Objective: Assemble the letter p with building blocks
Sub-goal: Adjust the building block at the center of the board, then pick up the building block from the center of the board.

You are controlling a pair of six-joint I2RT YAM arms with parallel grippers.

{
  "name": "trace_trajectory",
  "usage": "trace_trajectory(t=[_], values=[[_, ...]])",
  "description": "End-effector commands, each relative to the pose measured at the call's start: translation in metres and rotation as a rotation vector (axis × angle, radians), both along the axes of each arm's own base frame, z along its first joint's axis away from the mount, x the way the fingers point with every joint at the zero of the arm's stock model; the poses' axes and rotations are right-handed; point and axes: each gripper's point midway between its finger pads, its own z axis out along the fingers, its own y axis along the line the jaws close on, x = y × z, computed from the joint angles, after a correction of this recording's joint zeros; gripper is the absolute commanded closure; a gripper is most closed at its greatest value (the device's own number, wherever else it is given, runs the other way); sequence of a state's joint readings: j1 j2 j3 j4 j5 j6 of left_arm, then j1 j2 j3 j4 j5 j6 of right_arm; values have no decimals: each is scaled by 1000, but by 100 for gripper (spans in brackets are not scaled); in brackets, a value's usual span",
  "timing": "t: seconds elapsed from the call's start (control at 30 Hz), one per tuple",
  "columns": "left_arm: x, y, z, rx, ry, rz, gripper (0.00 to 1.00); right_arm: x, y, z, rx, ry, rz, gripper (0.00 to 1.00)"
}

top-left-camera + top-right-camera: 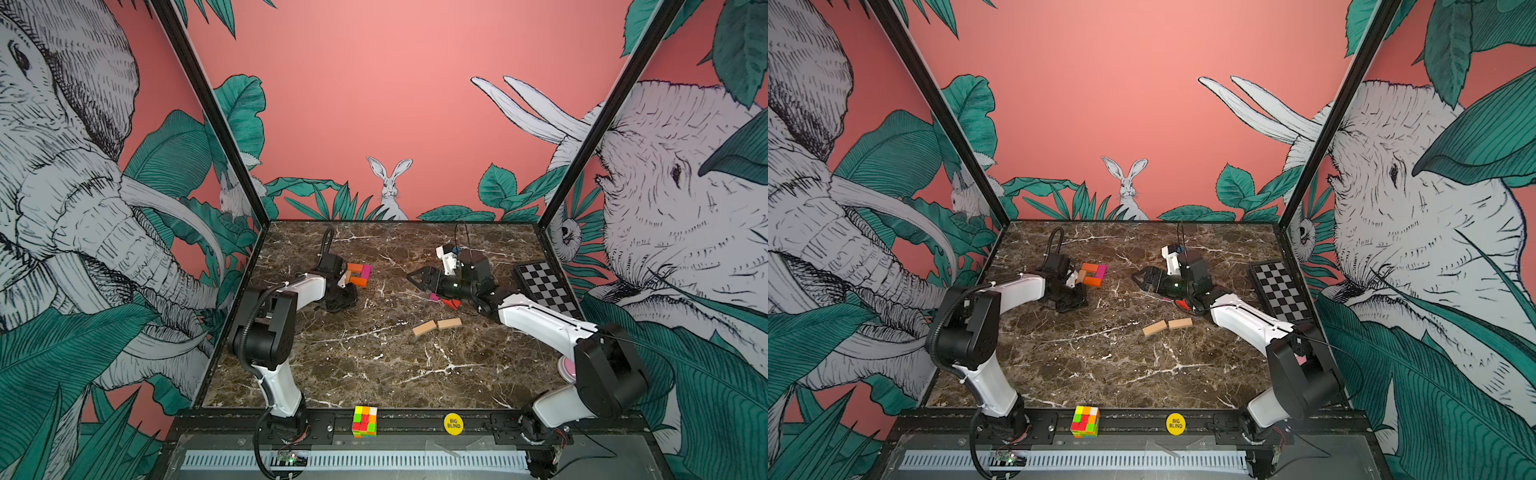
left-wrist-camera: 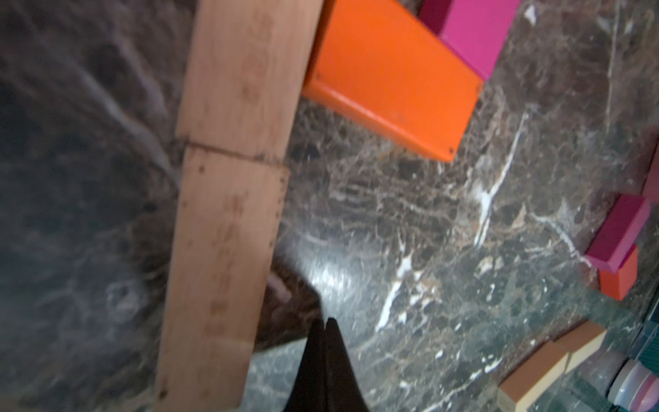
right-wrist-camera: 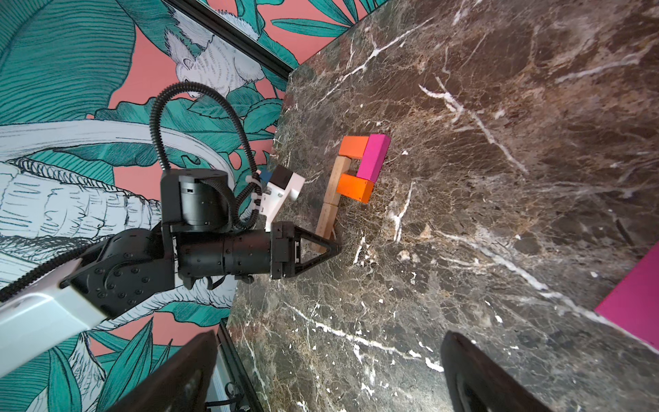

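The left pincer (image 3: 334,247) is seen low on the counter (image 3: 499,107), its jaws pressed fully together and nothing gripped. Its tip is parked just beside the near end of the lower tan block (image 3: 326,217); whether contact is made cannot be told.

Ahead of that tip the letter is laid out flat. The lower tan block is butted end to end against the upper tan block (image 3: 338,173), and a straight stem is formed. From the far half of the stem, on the side away from the left arm, two pieces are set crosswise: the nearer orange block (image 3: 354,188) and the farther orange block (image 3: 353,147). Their outer ends are closed off by a magenta block (image 3: 372,157), and a small patch of counter is left bare inside the loop.

The right pincer (image 3: 328,333) is held with its jaws spread wide and nothing between them. It is pointed across the counter toward the letter, well apart from it. Just beside one of its fingers a second magenta block (image 3: 631,306) is caught at the frame edge. In a top view a red block (image 1: 453,303) is seen right next to that piece, under the pincer's body. Nearer the arms' bases, beside the right arm, two loose tan blocks (image 1: 436,325) are seen lying almost end to end, slightly angled to each other.
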State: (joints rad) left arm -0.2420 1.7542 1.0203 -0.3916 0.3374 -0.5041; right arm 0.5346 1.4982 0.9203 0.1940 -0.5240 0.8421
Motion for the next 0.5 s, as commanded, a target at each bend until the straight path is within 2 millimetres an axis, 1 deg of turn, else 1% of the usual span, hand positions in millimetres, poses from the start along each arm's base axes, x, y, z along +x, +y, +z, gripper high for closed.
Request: trace_trajectory(t=[0.0, 0.03, 0.07, 0.13, 0.17, 0.23, 0.27, 0.33, 0.37, 0.4, 0.47], values=[[-6, -9, 41, -50, -92, -61, 94, 3, 4, 2, 33, -12, 10, 2], [-8, -9, 52, -58, -115, -67, 94, 3, 4, 3, 35, -15, 9, 2], [-9, -9, 64, -59, -136, -73, 92, 3, 4, 5, 36, -19, 10, 2], [-12, -8, 88, -63, -186, -80, 85, 1, 1, 12, 22, -38, 11, 2], [-14, -8, 96, -69, -205, -83, 82, -1, -2, 15, -2, -53, 11, 2], [-18, -7, 115, -78, -252, -95, 66, -3, -16, 22, -87, -103, -10, 2], [-20, -7, 122, -78, -269, -101, 59, -4, -23, 22, -137, -119, -21, 2], [-24, -4, 137, -70, -313, -107, 41, -7, -47, 26, -277, -166, -62, 2], [-25, -1, 141, -61, -329, -101, 33, -7, -59, 25, -348, -182, -93, 2], [-26, 1, 148, -56, -357, -100, 26, -7, -76, 24, -420, -190, -140, 2], [-26, 6, 156, -36, -398, -83, 19, -6, -108, 24, -527, -199, -261, 2]])
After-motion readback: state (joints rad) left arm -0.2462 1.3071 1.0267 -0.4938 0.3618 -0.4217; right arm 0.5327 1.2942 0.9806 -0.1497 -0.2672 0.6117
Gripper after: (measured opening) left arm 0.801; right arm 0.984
